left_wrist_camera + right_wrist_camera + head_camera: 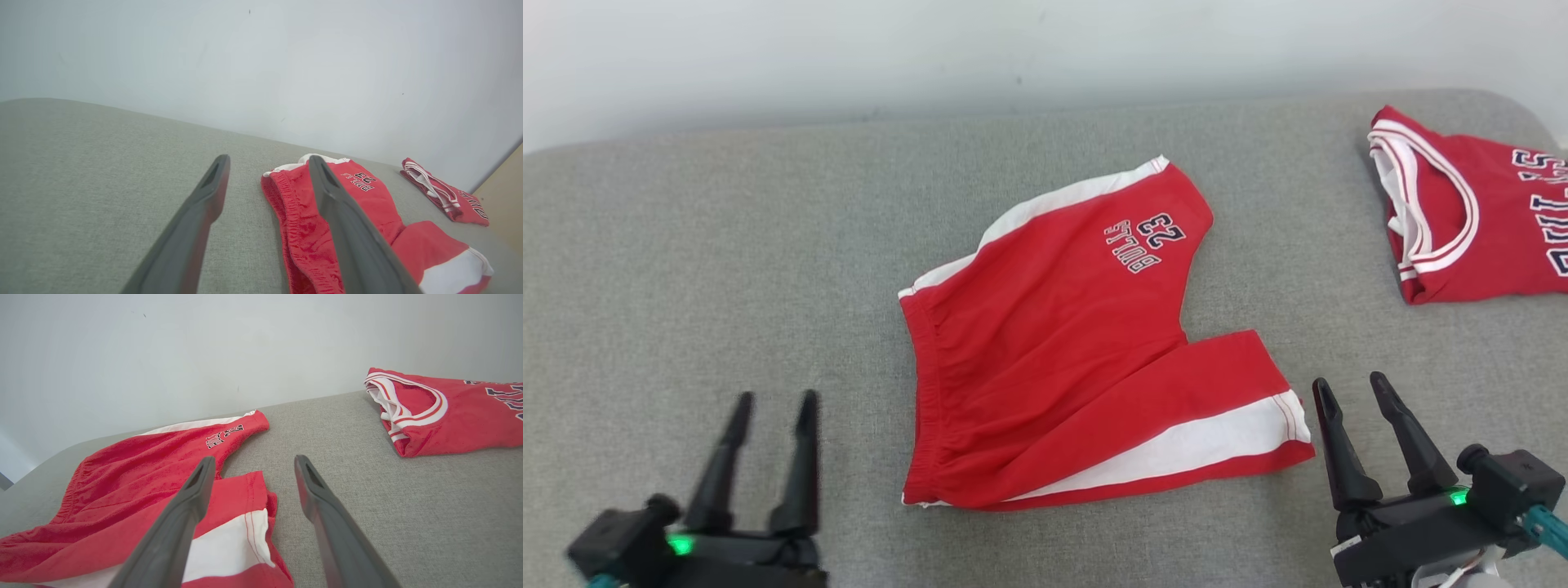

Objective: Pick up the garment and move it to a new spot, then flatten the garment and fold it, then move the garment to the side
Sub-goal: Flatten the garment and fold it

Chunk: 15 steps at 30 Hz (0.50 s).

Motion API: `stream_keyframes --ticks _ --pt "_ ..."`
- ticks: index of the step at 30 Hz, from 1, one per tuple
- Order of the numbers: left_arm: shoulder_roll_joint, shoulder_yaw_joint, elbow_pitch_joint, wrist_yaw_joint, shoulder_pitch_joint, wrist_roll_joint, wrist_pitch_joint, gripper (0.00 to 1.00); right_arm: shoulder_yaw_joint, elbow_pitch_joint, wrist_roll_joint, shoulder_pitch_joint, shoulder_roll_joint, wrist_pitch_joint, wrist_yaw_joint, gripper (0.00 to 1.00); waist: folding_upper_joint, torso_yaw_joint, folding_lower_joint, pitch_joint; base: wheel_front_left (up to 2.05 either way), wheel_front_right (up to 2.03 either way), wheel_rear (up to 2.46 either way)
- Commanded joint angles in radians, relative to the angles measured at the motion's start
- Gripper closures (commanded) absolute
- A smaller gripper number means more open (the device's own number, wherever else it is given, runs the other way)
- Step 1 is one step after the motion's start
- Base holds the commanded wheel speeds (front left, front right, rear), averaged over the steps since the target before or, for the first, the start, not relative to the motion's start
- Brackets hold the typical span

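1. Shorts (1062,343): red with white side stripes, lying spread out mid-cushion (727,245). Waistband is to the left, legs splay to the right.
2. Left gripper (776,396): jaws apart, empty, over bare cushion left of the waistband, not touching it.
3. Right gripper (1348,380): jaws apart, empty, just beside the near leg's hem.
4. Jersey (1478,212): red, folded, at the cushion's far right, well apart from the shorts.
5. Pale wall (849,49) behind the cushion.
6. Head view: grippers flank the shorts; "BULLS 23" print is on the far leg.
7. Left wrist view: waistband elastic gathers are visible; tan panel (506,192) sits past the cushion's right end.
8. Right wrist view: near hem corner is rumpled; the jersey's white-trimmed opening faces the shorts.
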Motion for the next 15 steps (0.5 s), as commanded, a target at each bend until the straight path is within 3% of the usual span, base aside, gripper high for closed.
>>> stream_keyframes --ticks 1,8,15 --pt "-0.005 0.028 -0.012 0.001 0.021 0.031 0.000 0.00 -0.011 -0.015 -0.019 0.019 0.011 -0.008 -0.003 0.00 0.0001 -0.001 0.0001 -0.017 0.00 0.00 0.00" --pt "-0.047 0.155 -0.055 -0.003 0.079 0.168 0.000 0.00 -0.066 -0.091 -0.116 0.090 0.055 -0.023 -0.003 0.00 0.0001 0.001 0.0001 -0.058 0.00 0.00 0.00" --pt "-0.080 0.217 -0.049 -0.021 0.142 0.257 0.000 0.00 -0.107 -0.111 -0.177 0.168 0.098 -0.040 -0.003 0.00 0.0001 0.005 0.0001 -0.079 0.00 0.00 0.00"
